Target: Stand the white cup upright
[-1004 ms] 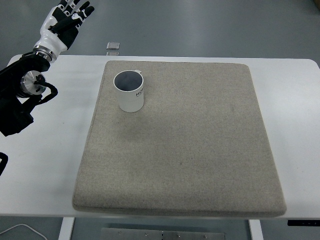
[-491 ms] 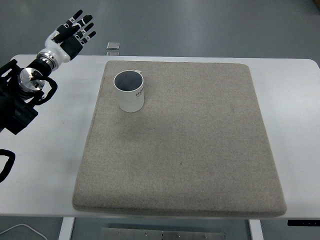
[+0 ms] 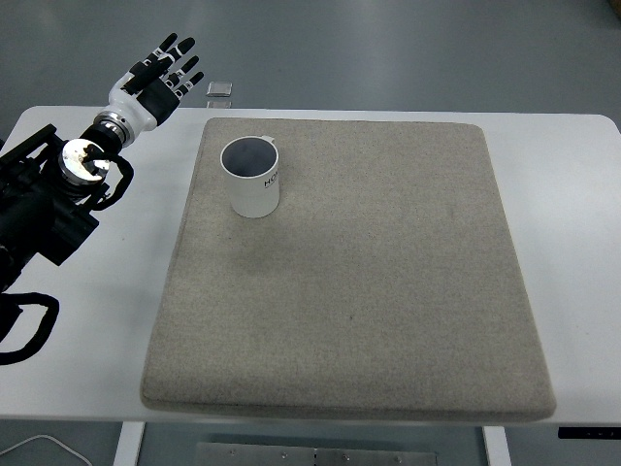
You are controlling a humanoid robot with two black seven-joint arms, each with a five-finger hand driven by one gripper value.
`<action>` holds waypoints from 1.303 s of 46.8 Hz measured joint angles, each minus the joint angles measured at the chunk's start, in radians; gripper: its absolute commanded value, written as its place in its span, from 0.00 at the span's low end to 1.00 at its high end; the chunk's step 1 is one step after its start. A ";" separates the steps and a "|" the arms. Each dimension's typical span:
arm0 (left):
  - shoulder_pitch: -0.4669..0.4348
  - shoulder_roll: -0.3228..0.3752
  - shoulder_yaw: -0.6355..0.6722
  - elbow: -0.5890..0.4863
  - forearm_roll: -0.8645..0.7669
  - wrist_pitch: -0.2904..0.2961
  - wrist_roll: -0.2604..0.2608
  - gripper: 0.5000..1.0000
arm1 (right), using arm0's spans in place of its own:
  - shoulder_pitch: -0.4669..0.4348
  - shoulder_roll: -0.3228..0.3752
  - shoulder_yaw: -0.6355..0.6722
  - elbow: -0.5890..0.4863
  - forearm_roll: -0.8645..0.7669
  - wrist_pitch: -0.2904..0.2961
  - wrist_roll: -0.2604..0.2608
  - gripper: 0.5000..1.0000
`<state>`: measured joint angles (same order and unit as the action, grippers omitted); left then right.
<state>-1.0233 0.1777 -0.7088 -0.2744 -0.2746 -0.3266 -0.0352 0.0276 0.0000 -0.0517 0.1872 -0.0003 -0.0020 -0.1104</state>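
Item 1: white cup (image 3: 251,178). It stands upright with its open mouth facing up and a dark inside showing. Small dark lettering runs down its side, too small to read. The cup sits on the far left part of the mat, near the mat's far edge and left edge. Nothing touches it.

Item 2: mat (image 3: 388,291). Beige and felt-like, roughly square with rounded corners, it lies flat and covers most of the middle of the counter.

Item 3: counter (image 3: 107,291). White top, with bare strips showing to the left, right and far side of the mat.

Item 4: left hand (image 3: 155,76). White palm with black fingers (image 3: 173,50), spread wide and released, grasping nothing. It is held over the far left corner of the counter, well apart from the cup and to the cup's left and beyond it. The black arm (image 3: 49,209) comes in from the left edge.

Item 5: small flat grey object (image 3: 220,89) on the floor (image 3: 408,49) just beyond the counter's far edge; what it is cannot be told.
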 measured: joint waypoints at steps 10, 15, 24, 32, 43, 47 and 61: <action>0.000 -0.019 0.000 0.001 0.004 0.000 -0.002 0.99 | 0.000 0.000 0.007 0.000 0.004 0.002 0.000 0.86; 0.000 -0.030 0.000 0.002 0.004 0.000 -0.002 0.99 | 0.000 0.000 0.007 0.000 0.005 0.002 0.000 0.86; -0.001 -0.034 0.000 0.003 0.005 0.002 -0.002 0.99 | 0.000 0.000 0.007 0.000 0.005 0.003 0.000 0.86; -0.001 -0.034 0.000 0.003 0.005 0.003 -0.002 0.98 | 0.000 0.000 0.008 0.000 0.005 0.004 0.000 0.86; 0.000 -0.032 0.000 0.002 0.005 0.003 -0.006 0.98 | 0.000 0.000 0.008 0.000 0.005 0.004 0.000 0.86; 0.000 -0.032 0.000 0.001 0.005 0.003 -0.009 0.98 | 0.000 0.000 0.009 0.001 0.005 0.004 0.000 0.86; 0.002 -0.031 0.001 0.001 0.005 0.003 -0.011 0.98 | 0.000 0.000 0.009 0.002 0.006 0.004 0.000 0.86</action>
<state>-1.0213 0.1467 -0.7073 -0.2732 -0.2700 -0.3237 -0.0459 0.0276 0.0000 -0.0429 0.1887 0.0061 0.0016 -0.1106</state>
